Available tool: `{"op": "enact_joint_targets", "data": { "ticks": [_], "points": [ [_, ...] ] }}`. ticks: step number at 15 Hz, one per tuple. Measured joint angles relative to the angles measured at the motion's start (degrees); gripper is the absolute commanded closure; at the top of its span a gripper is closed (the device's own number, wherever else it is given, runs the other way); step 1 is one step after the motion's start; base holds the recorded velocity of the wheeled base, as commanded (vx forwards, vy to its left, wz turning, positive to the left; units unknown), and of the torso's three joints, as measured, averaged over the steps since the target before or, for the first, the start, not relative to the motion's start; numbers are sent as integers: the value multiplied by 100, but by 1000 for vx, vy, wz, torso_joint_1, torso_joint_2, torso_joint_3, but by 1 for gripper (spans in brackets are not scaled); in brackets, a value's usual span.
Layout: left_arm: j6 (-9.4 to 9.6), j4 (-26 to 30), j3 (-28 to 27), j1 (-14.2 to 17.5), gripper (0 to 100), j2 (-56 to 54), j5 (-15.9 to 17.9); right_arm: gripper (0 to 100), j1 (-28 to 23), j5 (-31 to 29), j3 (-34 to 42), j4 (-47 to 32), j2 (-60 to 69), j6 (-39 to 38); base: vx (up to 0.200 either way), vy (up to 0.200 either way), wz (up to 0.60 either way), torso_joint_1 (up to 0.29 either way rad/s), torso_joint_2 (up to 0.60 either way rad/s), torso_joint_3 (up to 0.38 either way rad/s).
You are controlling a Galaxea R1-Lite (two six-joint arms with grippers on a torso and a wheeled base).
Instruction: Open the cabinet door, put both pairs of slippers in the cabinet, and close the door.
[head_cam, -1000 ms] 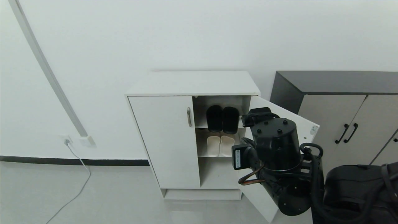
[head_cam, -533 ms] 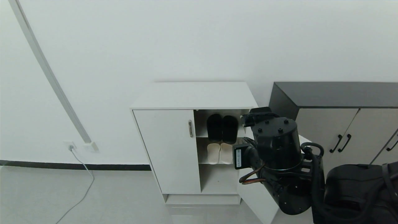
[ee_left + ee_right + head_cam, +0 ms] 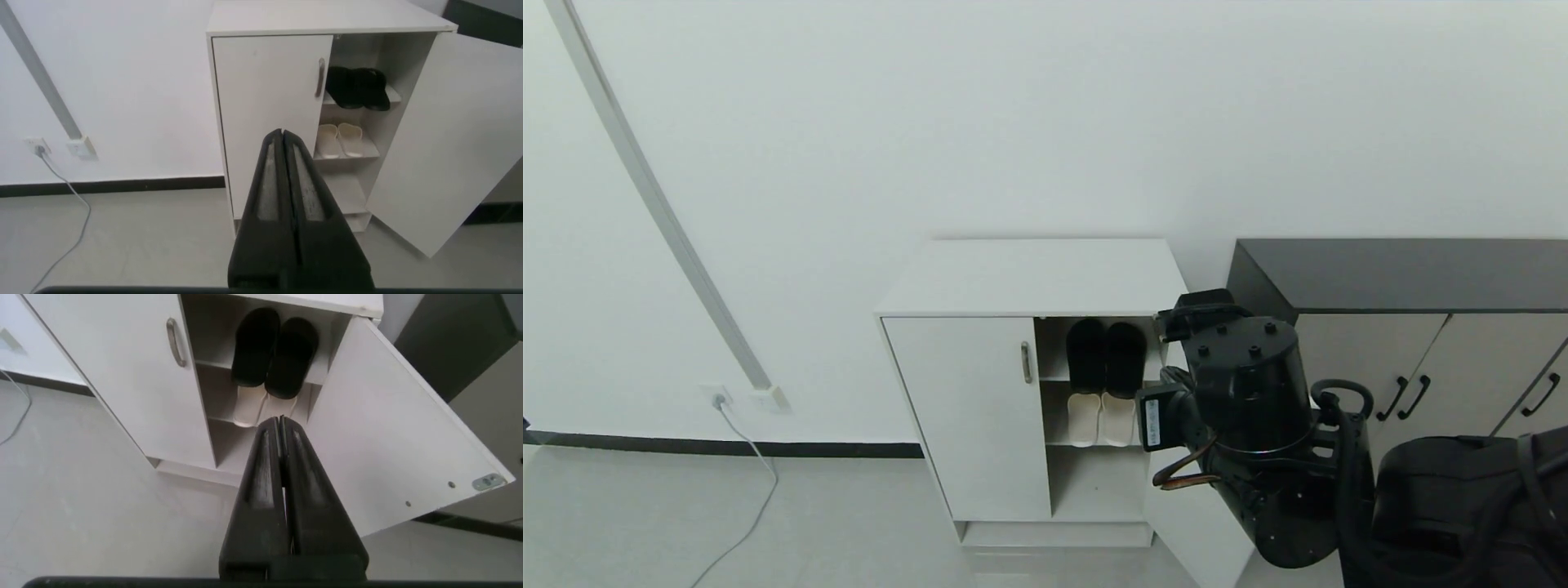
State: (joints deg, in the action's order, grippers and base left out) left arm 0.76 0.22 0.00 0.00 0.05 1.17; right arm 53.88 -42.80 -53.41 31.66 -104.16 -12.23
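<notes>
The white cabinet [image 3: 1029, 278] stands against the wall with its left door [image 3: 972, 416] closed and its right door [image 3: 445, 139] swung open. A black pair of slippers [image 3: 1105, 355] lies on the upper shelf, and a white pair [image 3: 1101, 418] on the shelf below. My right arm [image 3: 1241, 400] hangs in front of the open side, hiding most of the open door in the head view. The right gripper [image 3: 280, 420] is shut and holds nothing, a short way out from the shelves. The left gripper [image 3: 283, 135] is shut and empty, farther back, facing the closed door.
A dark-topped cabinet [image 3: 1388, 278] stands close on the right of the open door [image 3: 400, 449]. A wall socket with a grey cable [image 3: 719, 400] and a slanted wall strip [image 3: 645, 188] are on the left. Bare floor [image 3: 768, 531] lies in front and to the left.
The whole head view has shifted: the cabinet now sits lower and looks smaller, so the camera has drawn back. Both pairs stay on their shelves and the door stays open.
</notes>
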Motion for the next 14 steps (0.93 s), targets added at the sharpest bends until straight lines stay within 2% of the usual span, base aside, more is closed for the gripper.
{"op": "enact_joint_targets", "data": {
  "ticks": [4,12,14],
  "points": [
    [-7,5,0,0,100,0,6,100,-5,0,46,80,-44,82,0,0,0,8,-15,-9],
    [-5,2,0,0,100,0,6,100,-90,7,68,112,-96,119,0,0,-600,4,-2,3],
    [-5,2,0,0,100,0,6,100,-105,44,71,124,-113,117,0,0,0,0,0,0]
  ]
}}
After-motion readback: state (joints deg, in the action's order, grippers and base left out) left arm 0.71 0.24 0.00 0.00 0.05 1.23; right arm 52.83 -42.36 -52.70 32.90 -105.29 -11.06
